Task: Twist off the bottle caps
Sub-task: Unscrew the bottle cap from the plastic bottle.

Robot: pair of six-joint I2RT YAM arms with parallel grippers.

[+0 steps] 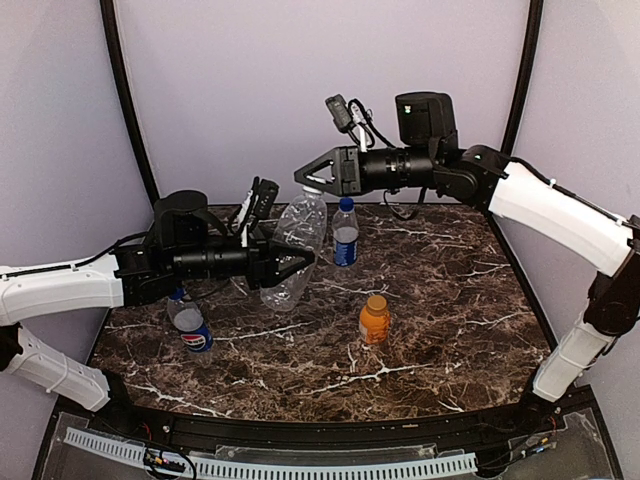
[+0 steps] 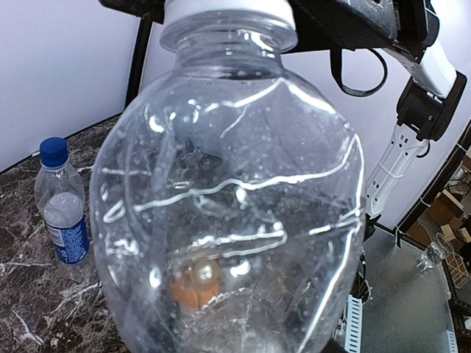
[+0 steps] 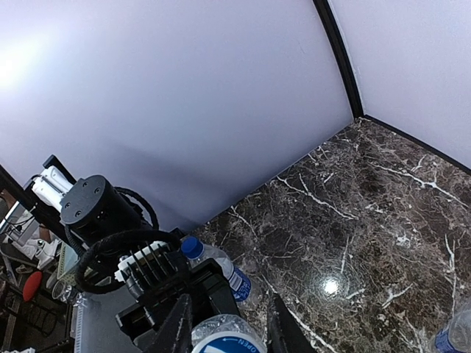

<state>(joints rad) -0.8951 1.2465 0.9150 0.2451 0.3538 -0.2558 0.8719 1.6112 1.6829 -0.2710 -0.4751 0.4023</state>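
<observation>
My left gripper (image 1: 298, 262) is shut on the body of a clear unlabelled bottle (image 1: 297, 245), holding it tilted above the table. That bottle (image 2: 228, 198) fills the left wrist view and hides the left fingers. Its white cap (image 2: 228, 9) sits at the top. My right gripper (image 1: 308, 180) reaches in from the right and is shut on this white cap (image 3: 224, 342), one finger (image 3: 176, 327) on each side. A blue-capped, blue-labelled bottle (image 1: 345, 235) stands behind. A short orange bottle (image 1: 374, 320) stands mid-table. The Pepsi bottle (image 1: 190, 328) stands under my left arm.
The marble table (image 1: 450, 300) is walled by pale curved panels. In the right wrist view the Pepsi bottle (image 3: 221, 268) shows below the left arm's black wrist (image 3: 99, 213). A grey cable strip (image 1: 270, 465) runs along the near edge.
</observation>
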